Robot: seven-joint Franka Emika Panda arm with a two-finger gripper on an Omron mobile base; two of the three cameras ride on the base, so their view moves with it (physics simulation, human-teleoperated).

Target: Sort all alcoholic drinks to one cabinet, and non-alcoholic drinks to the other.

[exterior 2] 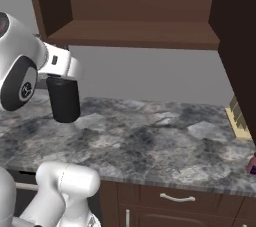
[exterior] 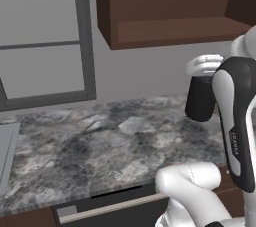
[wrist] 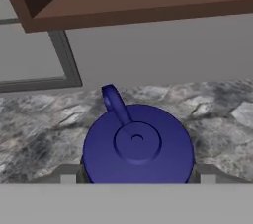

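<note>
No readable text anywhere else; robot arm carries small light lettering on its black panel, roughly legible as FRANKA.

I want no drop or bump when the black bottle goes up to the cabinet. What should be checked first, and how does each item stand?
1. Gripper clamped on the black bottle, a finger on each side of its blue lid: ok.
2. Bottle lifted off the counter: ok, its base hangs above the stone in both base views.
3. Bottle upright: ok, roughly vertical.
4. Cabinet shelf free to receive it: ok, the visible plank is bare.
5. Cabinet door out of the way: ok, the front stands open.
6. Bottle high enough to clear the shelf edge: not ok, it hangs well below the plank.
</note>
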